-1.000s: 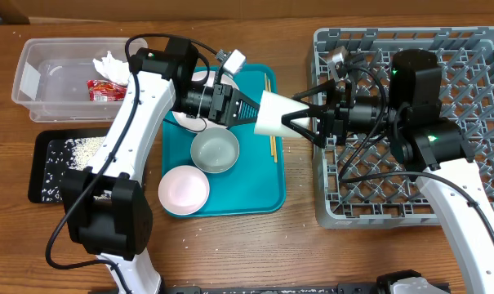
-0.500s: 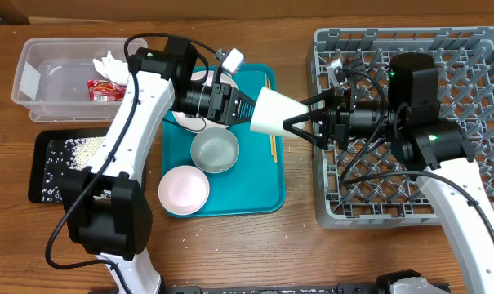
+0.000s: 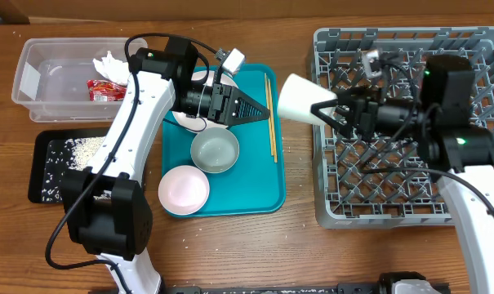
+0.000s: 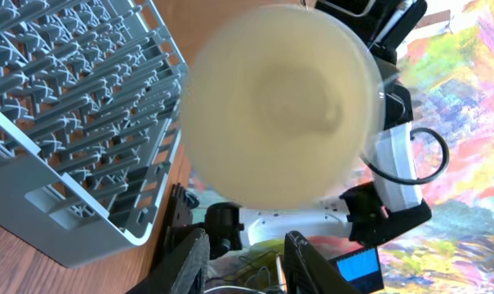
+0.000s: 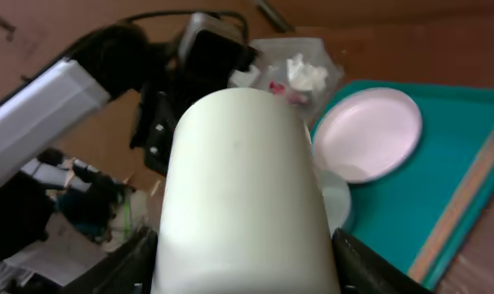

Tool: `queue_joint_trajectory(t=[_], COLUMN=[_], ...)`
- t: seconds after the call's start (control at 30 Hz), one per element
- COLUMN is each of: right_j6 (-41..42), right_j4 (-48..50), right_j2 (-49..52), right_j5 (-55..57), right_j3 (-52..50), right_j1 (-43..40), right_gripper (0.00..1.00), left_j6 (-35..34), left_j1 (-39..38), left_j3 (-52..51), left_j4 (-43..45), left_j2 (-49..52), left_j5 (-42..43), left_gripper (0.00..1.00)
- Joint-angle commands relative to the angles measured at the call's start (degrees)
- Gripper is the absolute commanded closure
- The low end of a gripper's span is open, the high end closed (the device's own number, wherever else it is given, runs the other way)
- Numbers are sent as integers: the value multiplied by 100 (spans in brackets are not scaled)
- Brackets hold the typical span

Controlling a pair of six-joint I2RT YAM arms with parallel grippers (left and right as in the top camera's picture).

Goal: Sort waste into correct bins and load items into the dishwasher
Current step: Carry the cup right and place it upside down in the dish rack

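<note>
The right gripper (image 3: 324, 110) grasps the cup (image 3: 300, 98) by its base and holds it on its side in the air at the left edge of the rack (image 3: 328, 214), with the mouth pointing left toward the teal tray (image 3: 259, 194). The right wrist view shows a finger on either side of the cup.

The left gripper (image 3: 259, 109) hangs over the teal tray, close to the cup's mouth but apart from it. It is released, with its fingers parted around nothing.

On the teal tray lie the chopsticks (image 3: 272, 122), a grey bowl (image 3: 214, 151) and a pink bowl (image 3: 184, 188). The tub (image 3: 34, 86) holds the wrapper (image 3: 104, 88) and tissue (image 3: 109, 63) — rice (image 3: 79, 151) lies in the black tray (image 3: 44, 145).
</note>
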Motion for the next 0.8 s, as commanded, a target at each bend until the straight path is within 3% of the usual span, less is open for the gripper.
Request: queue_joint_trajectory(t=[0.0,0.13,0.27,0.37,0.6,0.77], right_j6=[210,813,1314,1561,1703,1969], right_j4=[-752,-2667,-4085,-4732,-5084,-5121], right_j2=[-396,-595,-535,-313,483,1023], right_j5=[1379,3670,4946,5451,5584,5884], right_j3=[116,664,791,789,741,730], right_j1=[-256,-328,-328,-326,271,673], right_gripper=[43,43,43,42,39,38], left_j6=[131,103,-114,-769,-1659,-1759], left_j1=[-24,-4,-4,-7,-11,-11], left_j3=[107,107,149,597,2166,2479], left_j4=[33,153,332,435,94,-20], left_j2=[-140,-140,-140,-140,-142,-142], left_j5=[-140,-964,-1867,-3215,-5088,-5396], left_gripper=[67,69,71,72,70,69])
